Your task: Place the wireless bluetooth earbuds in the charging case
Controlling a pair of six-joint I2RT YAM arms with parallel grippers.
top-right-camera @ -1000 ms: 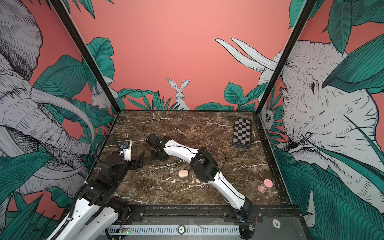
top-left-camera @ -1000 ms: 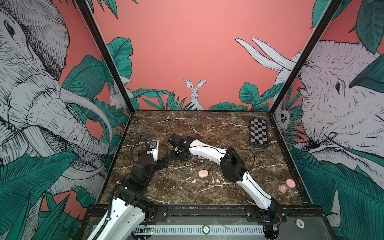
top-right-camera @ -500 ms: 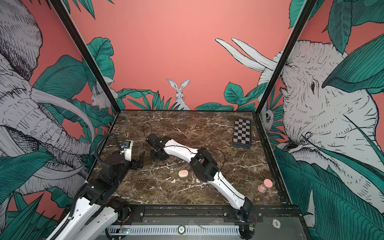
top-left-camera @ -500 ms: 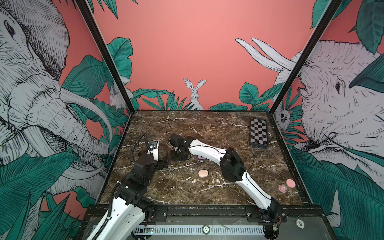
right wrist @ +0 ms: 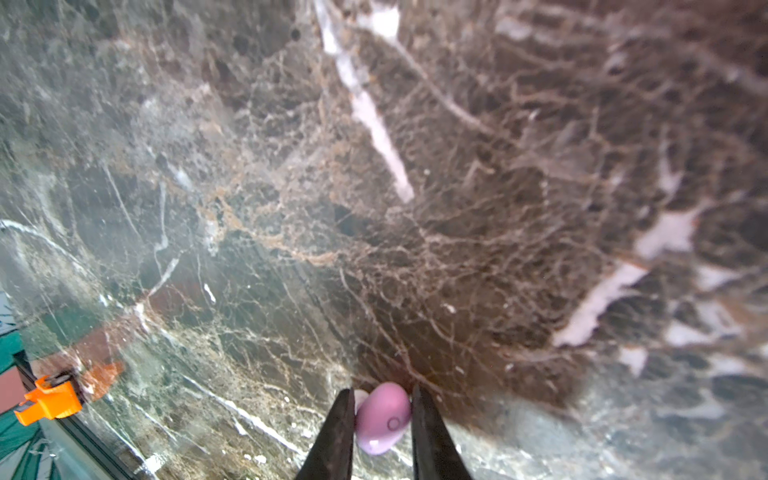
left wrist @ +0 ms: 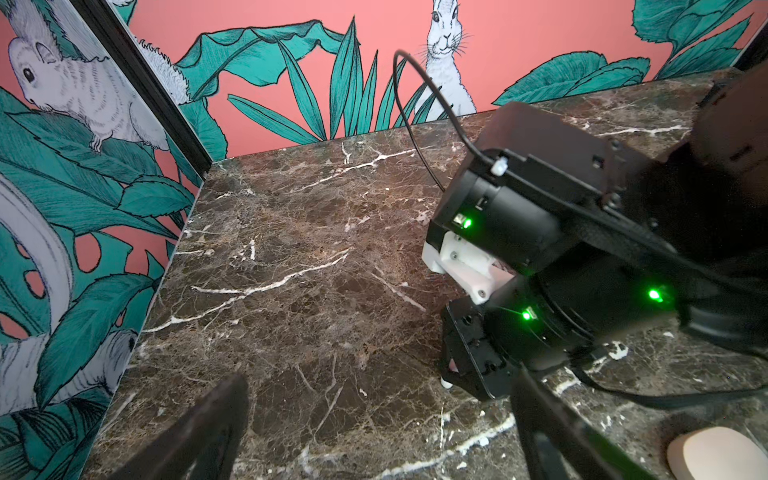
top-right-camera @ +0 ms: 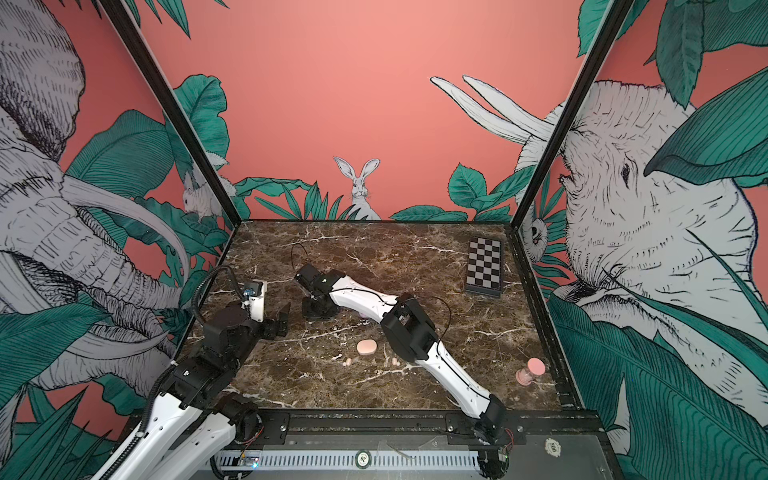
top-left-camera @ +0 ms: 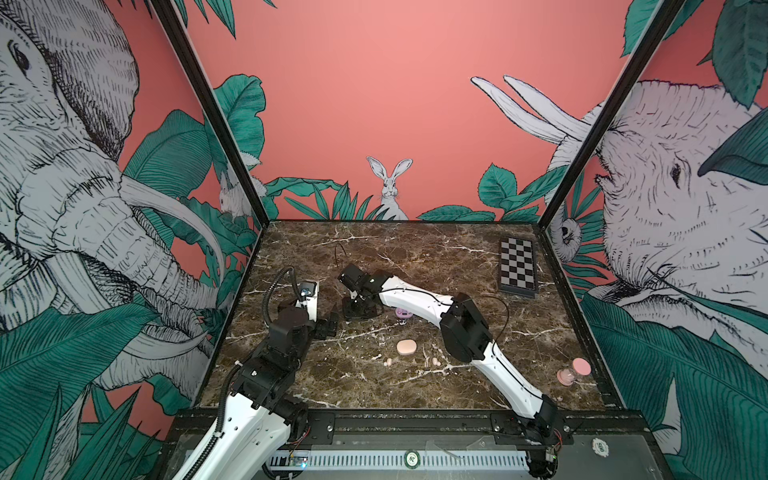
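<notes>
Right gripper [right wrist: 382,419] pinching a lilac bud [right wrist: 383,417] between 2 black fingers [right wrist: 338,436], low over the marble table [top-left-camera: 415,257], left of middle. Looks held on its sides so it can drop into a slot. Lilac case [top-left-camera: 403,313] just right of it, half hidden by the arm. Left gripper [left wrist: 374,432] wide open, holding nothing, parked at the left, prob. waiting to help. Peach case [top-left-camera: 406,347] nearer, w/ peach buds [top-left-camera: 388,362] on both sides, not yet put in.
</notes>
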